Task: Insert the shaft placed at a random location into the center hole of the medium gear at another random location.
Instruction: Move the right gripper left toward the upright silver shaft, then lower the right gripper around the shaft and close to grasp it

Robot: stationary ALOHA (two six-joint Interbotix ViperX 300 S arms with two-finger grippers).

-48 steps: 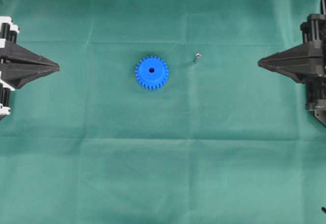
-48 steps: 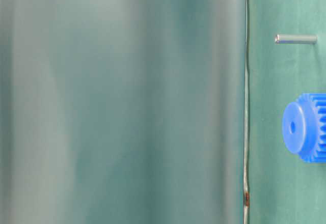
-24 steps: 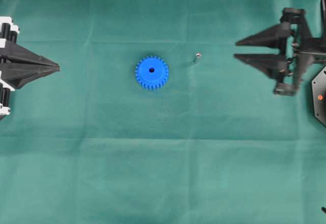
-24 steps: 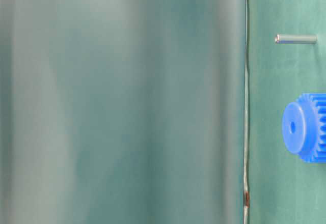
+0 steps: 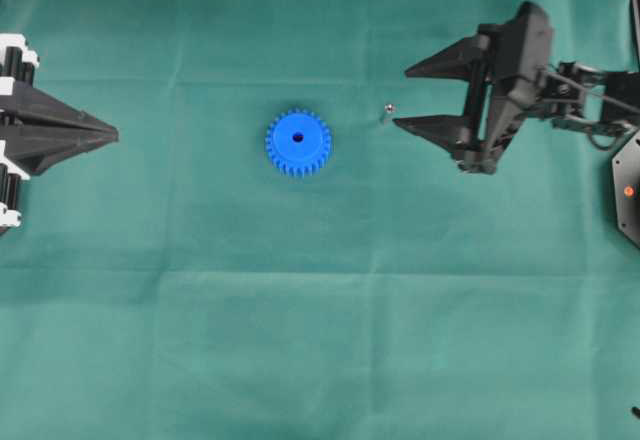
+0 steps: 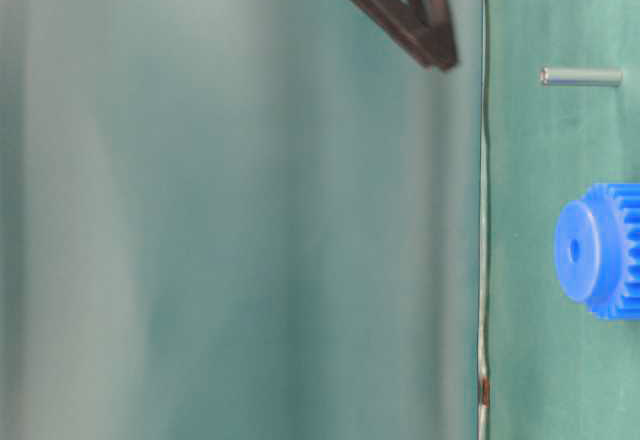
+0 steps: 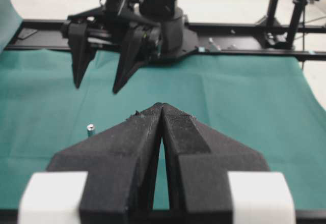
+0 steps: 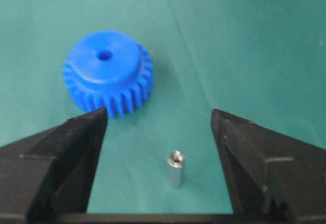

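The blue medium gear [image 5: 298,143] lies flat on the green cloth, its dark center hole [image 5: 297,138] facing up. The shaft [image 5: 389,110], a small silvery pin, stands upright on the cloth to the gear's right. My right gripper [image 5: 401,98] is open, its fingertips just right of the shaft and apart from it. In the right wrist view the shaft [image 8: 175,169] stands between the spread fingers of the gripper [image 8: 159,114], with the gear [image 8: 107,74] and its hole [image 8: 104,56] beyond. My left gripper [image 5: 115,135] rests shut at the left edge, holding nothing.
Green cloth [image 5: 320,340] covers the whole table. In the left wrist view the shaft [image 7: 90,129] shows left of the shut fingers [image 7: 142,132], and the right arm's black base [image 7: 163,30] stands on a frame rail at the far end.
The right gripper has gone from shut to wide open and has travelled left from the table's right edge to just beside the shaft. The left gripper, gear and shaft have not moved.
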